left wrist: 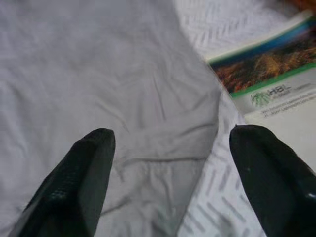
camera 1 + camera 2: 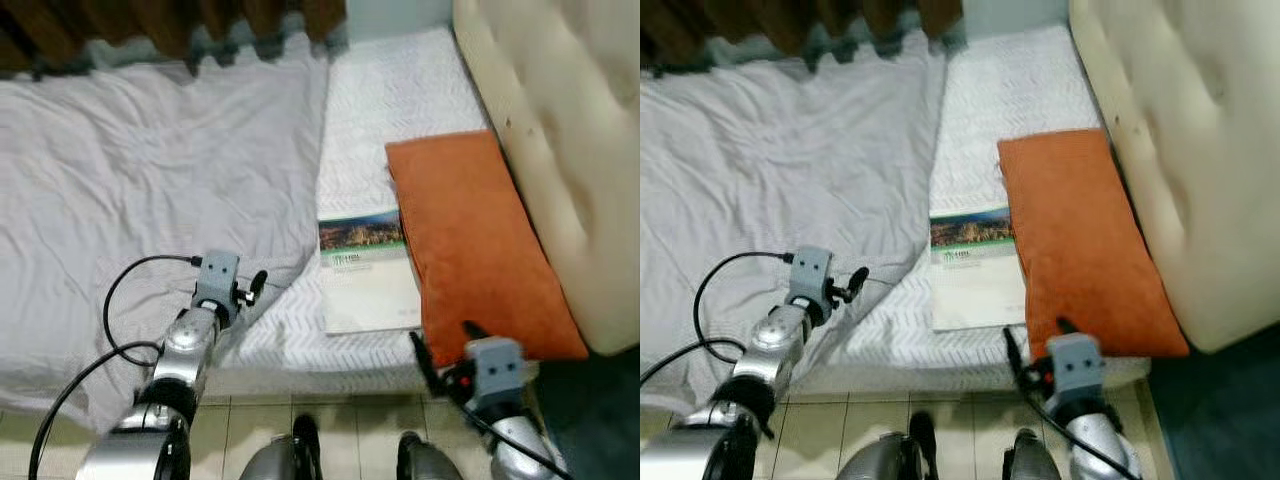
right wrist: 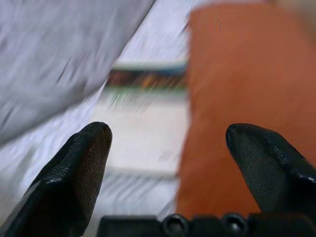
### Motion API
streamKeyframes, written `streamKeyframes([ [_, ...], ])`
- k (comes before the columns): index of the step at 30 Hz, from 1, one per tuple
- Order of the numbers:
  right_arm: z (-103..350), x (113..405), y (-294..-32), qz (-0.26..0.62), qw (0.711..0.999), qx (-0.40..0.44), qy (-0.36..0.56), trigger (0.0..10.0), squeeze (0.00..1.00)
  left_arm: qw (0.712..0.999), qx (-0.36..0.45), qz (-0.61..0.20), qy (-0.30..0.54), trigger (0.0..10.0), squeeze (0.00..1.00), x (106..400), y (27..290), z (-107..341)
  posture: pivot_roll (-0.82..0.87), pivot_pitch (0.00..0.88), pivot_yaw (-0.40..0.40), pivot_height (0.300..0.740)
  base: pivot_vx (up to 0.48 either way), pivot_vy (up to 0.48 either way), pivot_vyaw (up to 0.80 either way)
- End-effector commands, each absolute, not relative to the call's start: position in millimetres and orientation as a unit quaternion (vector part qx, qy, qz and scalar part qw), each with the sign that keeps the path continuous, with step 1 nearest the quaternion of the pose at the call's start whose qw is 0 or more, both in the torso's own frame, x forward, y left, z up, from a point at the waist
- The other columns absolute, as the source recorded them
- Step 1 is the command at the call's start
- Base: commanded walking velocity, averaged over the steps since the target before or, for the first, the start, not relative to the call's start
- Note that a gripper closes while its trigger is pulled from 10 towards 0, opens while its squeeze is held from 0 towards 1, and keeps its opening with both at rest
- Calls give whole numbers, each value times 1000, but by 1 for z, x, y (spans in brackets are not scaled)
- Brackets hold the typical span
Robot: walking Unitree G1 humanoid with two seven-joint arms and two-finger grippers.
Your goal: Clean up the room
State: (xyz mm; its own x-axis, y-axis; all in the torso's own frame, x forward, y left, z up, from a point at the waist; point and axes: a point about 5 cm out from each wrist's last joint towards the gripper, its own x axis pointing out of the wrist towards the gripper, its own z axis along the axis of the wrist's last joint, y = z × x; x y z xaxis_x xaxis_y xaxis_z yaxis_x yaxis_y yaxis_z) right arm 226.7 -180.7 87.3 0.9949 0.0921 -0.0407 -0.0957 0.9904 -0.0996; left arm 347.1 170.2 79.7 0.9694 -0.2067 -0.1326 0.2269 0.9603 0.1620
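A grey blanket (image 2: pixel 140 190) lies crumpled over the left part of the bed. A white calendar (image 2: pixel 365 272) with a landscape photo lies on the patterned mattress (image 2: pixel 390 100), its right edge against an orange pillow (image 2: pixel 470 240) beside the cream headboard (image 2: pixel 560 120). My left gripper (image 1: pixel 170 163) is open above the blanket's corner, near the calendar's left edge. My right gripper (image 3: pixel 168 153) is open at the bed's front edge, pointing at the seam between calendar and pillow, with nothing between its fingers (image 3: pixel 79 168).
Brown curtains (image 2: pixel 150 25) hang behind the bed. Tiled floor (image 2: pixel 250 420) and my feet show below the mattress edge. A black cable (image 2: pixel 120 300) loops from my left wrist over the blanket.
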Motion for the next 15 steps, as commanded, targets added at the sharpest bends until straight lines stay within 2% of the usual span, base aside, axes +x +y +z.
streamKeyframes([
  [1,81,224,-193,8,999,-44,22,10000,0,987,101,-120,25,10000,973,334,166,77,-138,3,108,740,0,0,0],
  [2,81,224,-193,8,999,-44,22,10000,0,987,101,-120,25,10000,973,334,166,77,-138,3,108,740,0,0,0],
  [3,82,225,-197,-2,999,-50,18,10000,0,987,98,-128,11,10000,51,325,161,76,-119,0,89,740,0,0,0],
  [4,83,225,-202,-14,998,-57,11,10000,0,987,86,-136,-3,10000,0,312,153,75,-107,0,75,740,0,0,0],
  [7,84,227,-211,-38,996,-76,-2,10000,0,987,65,-146,-22,10000,0,295,141,76,-98,0,64,740,0,0,0],
  [11,87,228,-221,-81,992,-87,-32,10000,0,987,37,-149,-49,10000,0,294,123,80,-96,0,64,740,0,0,0],
  [15,86,239,-217,-62,994,-87,-29,10000,0,987,18,-149,-60,10000,0,297,117,88,-109,0,57,740,0,0,0],
])
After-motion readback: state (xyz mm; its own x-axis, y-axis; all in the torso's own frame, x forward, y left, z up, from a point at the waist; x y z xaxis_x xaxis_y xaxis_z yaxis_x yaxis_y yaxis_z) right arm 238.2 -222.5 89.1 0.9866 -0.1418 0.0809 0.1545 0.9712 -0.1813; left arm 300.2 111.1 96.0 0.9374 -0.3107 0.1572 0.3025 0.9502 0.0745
